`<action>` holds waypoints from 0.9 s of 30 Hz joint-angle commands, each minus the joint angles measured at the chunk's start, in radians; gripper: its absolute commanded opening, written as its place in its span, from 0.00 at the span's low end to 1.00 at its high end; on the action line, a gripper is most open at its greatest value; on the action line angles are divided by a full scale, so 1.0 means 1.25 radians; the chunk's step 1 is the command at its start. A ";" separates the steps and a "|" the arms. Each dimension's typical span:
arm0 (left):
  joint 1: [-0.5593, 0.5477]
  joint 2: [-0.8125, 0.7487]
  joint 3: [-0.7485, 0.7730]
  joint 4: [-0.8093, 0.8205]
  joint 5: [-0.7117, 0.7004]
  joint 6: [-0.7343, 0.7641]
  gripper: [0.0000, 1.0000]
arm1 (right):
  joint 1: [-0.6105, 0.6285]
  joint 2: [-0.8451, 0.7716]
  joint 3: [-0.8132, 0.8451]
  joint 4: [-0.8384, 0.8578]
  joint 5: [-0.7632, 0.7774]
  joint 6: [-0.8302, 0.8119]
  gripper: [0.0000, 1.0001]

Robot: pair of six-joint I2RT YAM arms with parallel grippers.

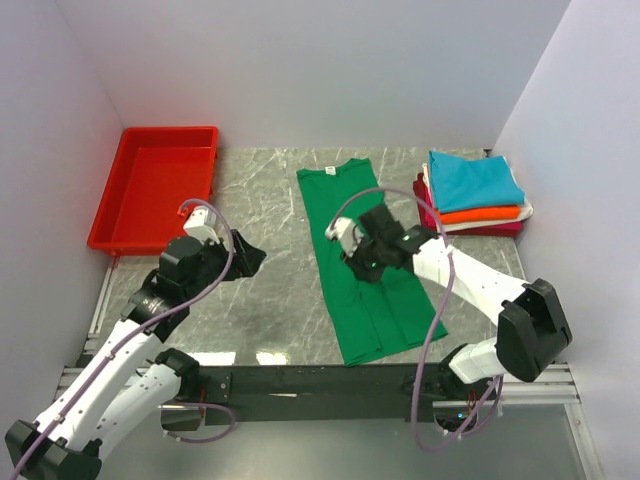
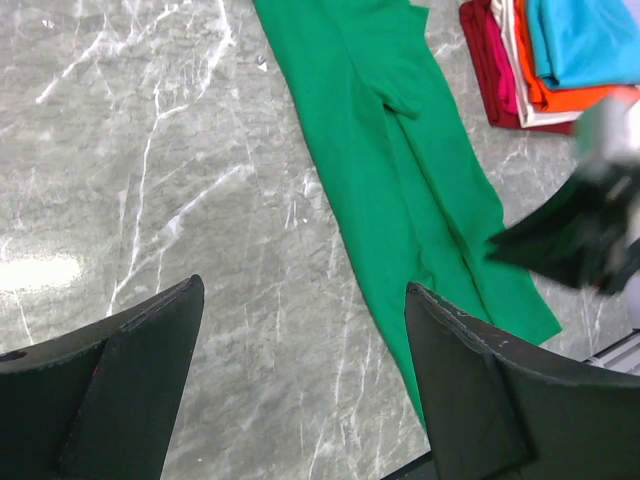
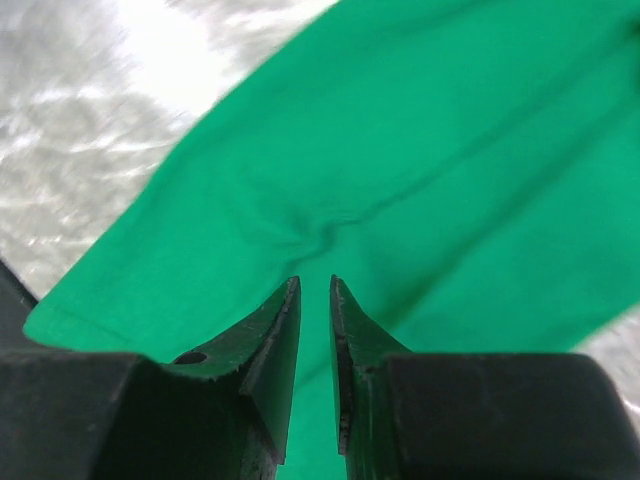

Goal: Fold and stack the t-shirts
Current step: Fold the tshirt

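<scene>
Top view: a green shirt [image 1: 372, 320] lay flat and long down the middle of the frame, collar toward the top, folded in narrow from its sides. A stack [image 1: 475, 195] of folded shirts, teal on top, sat at the upper right. A red tray [image 1: 168, 135] sat at the upper left. My left pincer [image 1: 250, 257] hung over bare table [image 1: 270, 200] left of the shirt, apart from it. My right pincer [image 1: 365, 268] sat over the middle of the shirt.

Left wrist view: my left pincer [image 2: 303, 288] was spread wide with nothing between its jaws. The shirt [image 2: 400, 180] ran from the top centre to the lower right. The stack [image 2: 560, 60] showed at the upper right. My right pincer [image 2: 570, 240] was a dark blur at the right edge.

Right wrist view: my right pincer [image 3: 315, 282] was nearly pressed together, with only a thin slit between the jaws. Green cloth filled the frame, and a small pucker [image 3: 325, 232] sat just beyond the tips. I could not tell whether any cloth was caught.

Risks, as I judged them: if a thread of cloth clung to my right jaws, lifting away would drag the layers and undo the narrow fold. With my left pincer off the cloth, nothing pinned the shirt against such a pull. A later grab of only the top layer would leave the fold crooked for stacking.
</scene>
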 commanded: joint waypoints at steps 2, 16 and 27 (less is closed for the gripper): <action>-0.001 -0.034 0.006 -0.005 -0.013 0.004 0.87 | 0.091 -0.012 -0.040 0.040 0.084 0.004 0.26; -0.002 -0.060 -0.015 -0.020 -0.013 0.000 0.87 | 0.220 0.087 -0.063 0.060 0.174 0.004 0.26; -0.002 -0.061 -0.016 -0.020 -0.013 0.005 0.86 | 0.235 0.106 -0.074 0.070 0.201 0.010 0.27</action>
